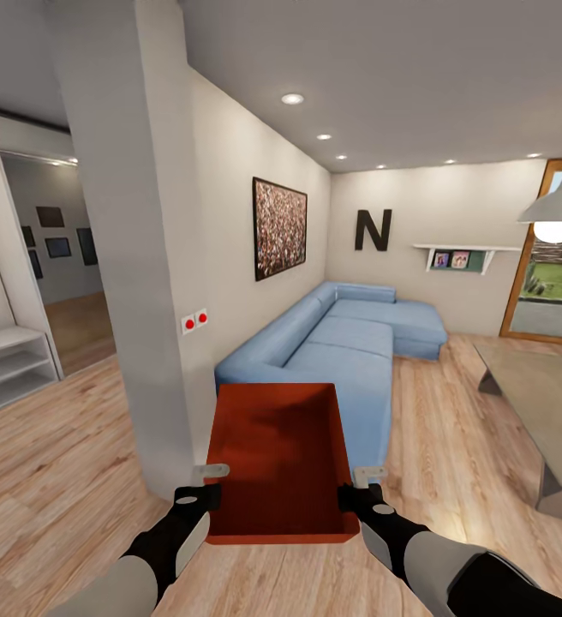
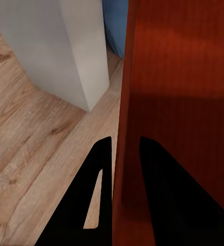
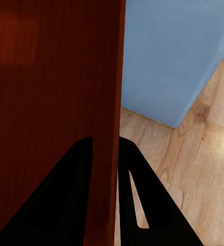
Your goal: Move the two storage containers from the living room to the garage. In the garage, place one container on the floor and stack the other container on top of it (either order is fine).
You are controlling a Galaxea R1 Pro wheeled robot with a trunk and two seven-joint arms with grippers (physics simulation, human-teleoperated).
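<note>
An orange-red storage container (image 1: 279, 463) hangs in front of me above the wood-plank floor of the living room, open side up. My left gripper (image 1: 210, 480) is shut on its left wall, and my right gripper (image 1: 360, 482) is shut on its right wall. Along the left wrist view, the thin wall (image 2: 123, 128) runs between the two dark fingers (image 2: 99, 195). The right wrist view has the opposite wall (image 3: 112, 128) pinched between its fingers (image 3: 129, 195). The second container is out of view.
A white pillar (image 1: 135, 257) stands close at front left, its corner (image 2: 81, 56) near the bin. A blue sectional sofa (image 1: 349, 343) lies straight ahead. A grey low table (image 1: 538, 403) stands at right. White shelves (image 1: 7, 360) and a hallway opening are at left.
</note>
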